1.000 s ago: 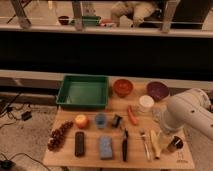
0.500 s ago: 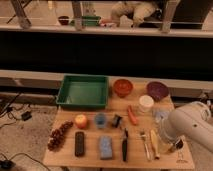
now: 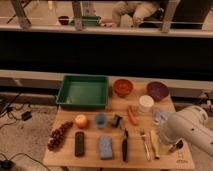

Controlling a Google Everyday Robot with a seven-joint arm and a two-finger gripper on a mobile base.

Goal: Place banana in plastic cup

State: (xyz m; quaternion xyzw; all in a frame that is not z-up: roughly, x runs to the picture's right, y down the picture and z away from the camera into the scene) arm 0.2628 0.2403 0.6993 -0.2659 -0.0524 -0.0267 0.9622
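Observation:
The pale yellow banana (image 3: 154, 144) lies lengthwise near the table's front right, just right of the fork (image 3: 145, 143). The small blue-grey plastic cup (image 3: 100, 119) stands upright in the middle of the table, between the orange fruit (image 3: 81, 120) and a small black object (image 3: 116, 120). My white arm (image 3: 189, 128) reaches in from the right, low over the table's right end. My gripper (image 3: 165, 136) is at the arm's lower left end, just right of the banana and mostly hidden by the arm. The banana rests on the table.
A green tray (image 3: 83, 92), an orange-brown bowl (image 3: 122, 87) and a purple bowl (image 3: 157, 90) stand at the back. A white container (image 3: 146, 103), a carrot-like piece (image 3: 132, 115) and a dark can (image 3: 176, 145) are near the arm. Grapes (image 3: 59, 135), a black remote (image 3: 79, 143), a blue sponge (image 3: 105, 146) and a knife (image 3: 124, 144) line the front.
My arm has come down over the right end of the table, closer to the banana. The objects on the table have not moved.

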